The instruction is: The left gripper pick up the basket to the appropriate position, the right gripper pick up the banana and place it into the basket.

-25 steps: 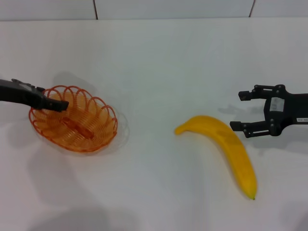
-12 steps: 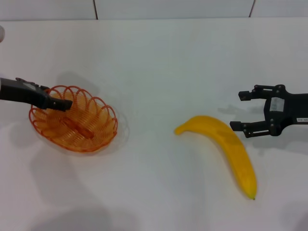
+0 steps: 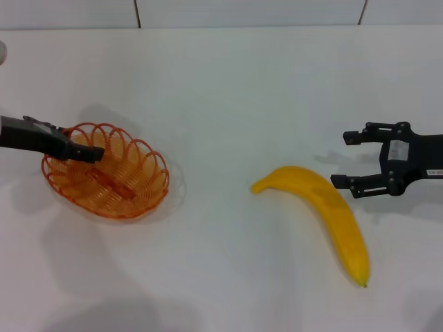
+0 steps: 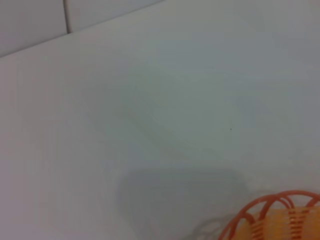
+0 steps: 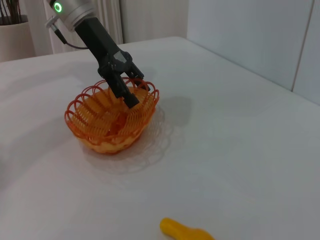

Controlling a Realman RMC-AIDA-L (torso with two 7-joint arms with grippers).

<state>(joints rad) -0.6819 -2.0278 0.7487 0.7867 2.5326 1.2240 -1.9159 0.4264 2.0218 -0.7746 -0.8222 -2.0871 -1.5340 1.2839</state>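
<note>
No writing, brand or number can be read anywhere. The right tool (image 3: 351,159), near the right edge of the bench (image 3: 228,83), carries a small white label (image 3: 396,151) on its black frame, and a second white strip (image 3: 435,173) behind it; the print on both is too small to make out.

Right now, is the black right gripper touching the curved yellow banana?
Apart. In the head view, the right gripper is open beside the banana, and its lower finger, held above the table, only seems to meet the fruit's edge.
</note>
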